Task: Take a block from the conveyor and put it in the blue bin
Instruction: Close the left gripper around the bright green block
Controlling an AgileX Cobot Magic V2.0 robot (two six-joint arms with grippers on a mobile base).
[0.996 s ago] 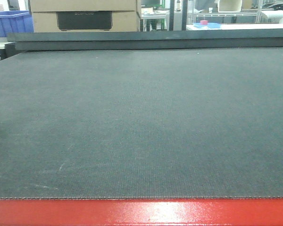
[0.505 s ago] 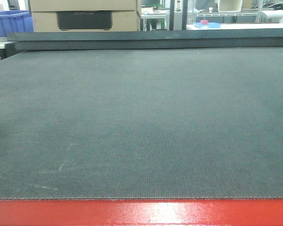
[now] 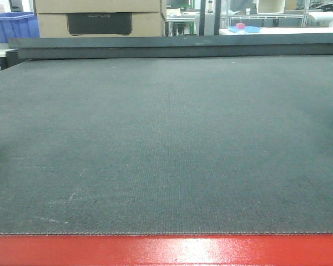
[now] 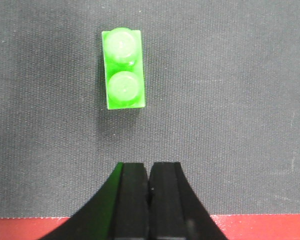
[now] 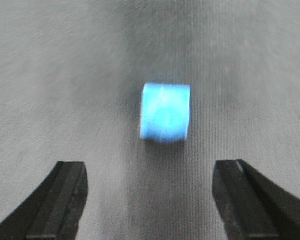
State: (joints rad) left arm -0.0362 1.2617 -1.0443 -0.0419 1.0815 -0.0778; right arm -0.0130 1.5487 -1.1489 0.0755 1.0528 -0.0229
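Left pincer (image 4: 149,169) is clenched on nothing: its two black fingers (image 4: 134,200) are pressed flat together with no gap between them, low in the left wrist view. It hangs over the near margin of the conveyor (image 4: 230,125), just inside the red frame (image 4: 270,227) that runs along the bottom of that view. The green block (image 4: 123,69), a brick with two round studs facing up, lies flat on the belt ahead of the fingertips and a little to their left as the camera sees it. It is well apart from them, with bare belt between. Its long side runs away from the pincer, tilted only slightly.

The right pincer (image 5: 150,170) is released, with its jaws spread wide: one finger (image 5: 62,200) shows at the lower left of the right wrist view and the other at the lower right. The blue block (image 5: 165,112) sits on the belt ahead of the opening, roughly midway between the two fingers and a touch to the right, touching neither. It is blurred, so its top face cannot be made out.

In the front view the belt fills most of the picture. The blue bin (image 3: 14,25) stands beyond its far end at the upper left, just beside a cardboard box (image 3: 100,14).
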